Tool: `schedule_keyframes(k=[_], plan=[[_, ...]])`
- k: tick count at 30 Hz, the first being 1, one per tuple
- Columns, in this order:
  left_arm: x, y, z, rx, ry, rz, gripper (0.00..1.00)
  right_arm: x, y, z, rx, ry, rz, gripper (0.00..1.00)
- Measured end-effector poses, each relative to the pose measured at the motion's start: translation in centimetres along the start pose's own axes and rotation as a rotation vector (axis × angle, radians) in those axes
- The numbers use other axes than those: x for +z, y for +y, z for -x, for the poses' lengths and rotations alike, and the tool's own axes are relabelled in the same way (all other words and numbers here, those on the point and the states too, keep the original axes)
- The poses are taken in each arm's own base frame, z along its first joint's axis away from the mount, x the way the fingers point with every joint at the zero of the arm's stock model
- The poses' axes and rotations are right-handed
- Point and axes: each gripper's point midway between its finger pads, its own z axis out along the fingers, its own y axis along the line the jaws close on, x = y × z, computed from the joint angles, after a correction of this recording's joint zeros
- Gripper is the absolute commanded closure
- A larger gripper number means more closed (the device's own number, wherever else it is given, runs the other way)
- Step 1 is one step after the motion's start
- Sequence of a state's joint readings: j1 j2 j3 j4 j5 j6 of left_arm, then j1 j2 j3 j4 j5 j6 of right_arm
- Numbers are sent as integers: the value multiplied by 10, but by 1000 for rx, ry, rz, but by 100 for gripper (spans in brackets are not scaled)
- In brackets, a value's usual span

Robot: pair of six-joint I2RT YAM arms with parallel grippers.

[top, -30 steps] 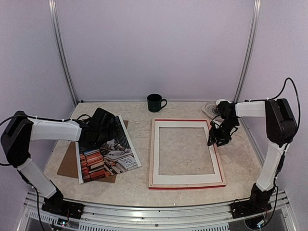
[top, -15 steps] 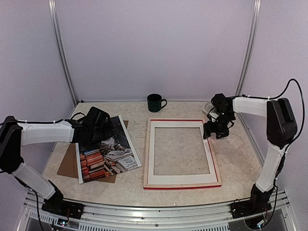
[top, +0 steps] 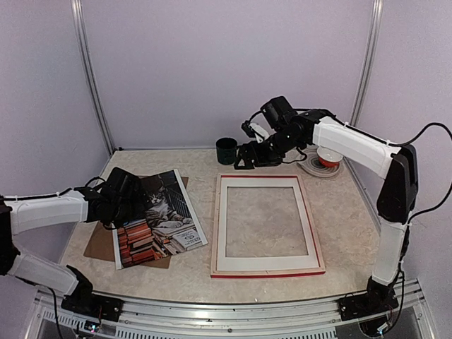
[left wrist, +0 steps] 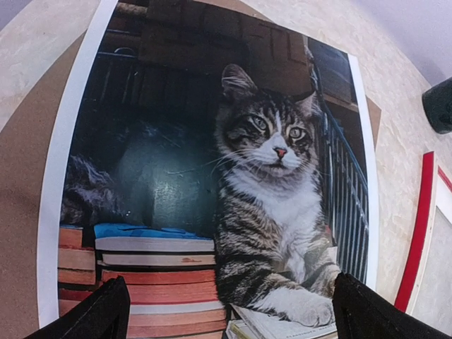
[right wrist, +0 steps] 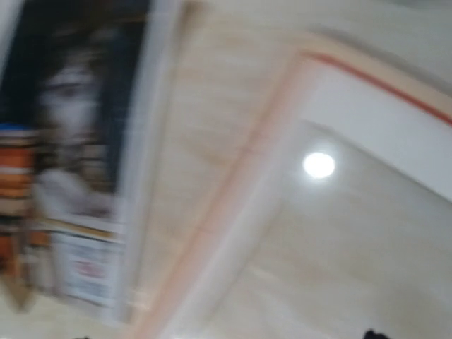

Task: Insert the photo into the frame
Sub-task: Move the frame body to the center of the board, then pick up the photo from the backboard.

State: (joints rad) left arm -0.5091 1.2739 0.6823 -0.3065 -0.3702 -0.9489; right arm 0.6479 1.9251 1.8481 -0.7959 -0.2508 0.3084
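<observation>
The photo (top: 161, 220), a tabby cat among stacked books, lies face up on the left of the table and fills the left wrist view (left wrist: 268, 162). My left gripper (top: 121, 200) hovers low over its upper left part, open wide, with both black fingertips (left wrist: 102, 316) framing the print and nothing between them. The frame (top: 268, 268) lies flat at the centre, pale side up, with a red outer edge (left wrist: 418, 233). My right gripper (top: 246, 161) hangs raised above the frame's far left corner, open and empty. The right wrist view is motion-blurred, showing the photo (right wrist: 63, 148) and frame (right wrist: 367, 85).
A brown backing board (top: 99, 246) lies under the photo. A white mat border (top: 227, 212) sits inside the frame. A dark mug (top: 226, 150) stands at the back, just left of the right gripper. A round ringed thing with a white-and-red bowl on it sits back right.
My right arm has risen from the frame's right edge and swung to its far left corner, jaws widening. The frame has slid slightly left. My left gripper has drawn back leftward over the photo.
</observation>
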Motion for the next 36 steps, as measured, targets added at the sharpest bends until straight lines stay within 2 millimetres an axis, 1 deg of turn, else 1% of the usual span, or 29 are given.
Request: schedule_keyframes(k=[2, 3, 4, 5, 7, 9, 12, 14, 17, 25, 32, 36], plan=[[5, 7, -3, -8, 8, 21, 1, 24, 36, 2, -37, 22, 86, 17], [8, 11, -6, -10, 15, 32, 1, 40, 53, 2, -55, 37, 124, 17], [10, 14, -8, -12, 21, 42, 1, 53, 65, 1, -65, 49, 153, 17], [12, 17, -10, -14, 28, 50, 1, 70, 79, -2, -76, 68, 182, 17], [16, 22, -12, -21, 38, 63, 1, 102, 96, -10, -88, 104, 217, 17], [20, 27, -13, -34, 46, 71, 1, 130, 110, -25, -87, 151, 243, 17], [23, 34, -14, -47, 51, 80, 1, 157, 117, -51, -67, 223, 267, 17], [24, 36, -15, -53, 53, 81, 1, 167, 116, -63, -47, 257, 268, 17], [25, 38, -17, -55, 57, 82, 1, 175, 113, -70, -22, 278, 266, 17], [26, 41, -19, -58, 59, 83, 1, 179, 118, -67, 7, 266, 289, 18], [26, 39, -17, -62, 52, 74, 1, 187, 115, -71, 24, 277, 284, 17], [27, 38, -16, -65, 48, 70, 1, 188, 114, -72, 24, 278, 280, 17]])
